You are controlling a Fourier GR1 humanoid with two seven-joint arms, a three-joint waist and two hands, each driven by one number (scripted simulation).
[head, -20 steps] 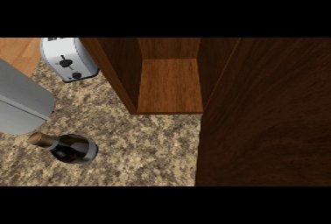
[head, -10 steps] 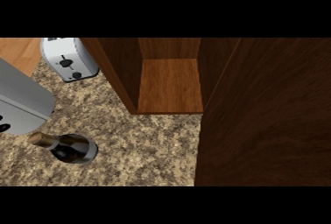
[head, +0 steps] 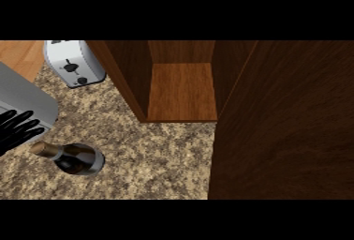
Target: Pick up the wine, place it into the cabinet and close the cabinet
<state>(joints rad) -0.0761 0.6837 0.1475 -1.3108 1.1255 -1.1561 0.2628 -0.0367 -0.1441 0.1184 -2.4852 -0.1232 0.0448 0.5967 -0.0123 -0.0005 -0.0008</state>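
Note:
The wine bottle stands upright on the speckled counter at the lower left, a dark bottle with a cork-coloured top. My left hand shows at the left edge, just up and left of the bottle's top, fingers straight and spread, touching nothing. A grey appliance lies above it. The wooden cabinet stands open at the top middle with a bare shelf inside. Its dark door is swung out and fills the right side. My right hand is out of view.
A white toaster stands at the upper left, beside the cabinet's left wall. A strip of light wooden surface shows in the top left corner. The granite counter runs between the bottle and the door.
The black fingers of my left hand have come into view beside the bottle. The bottle and the cabinet door have not moved.

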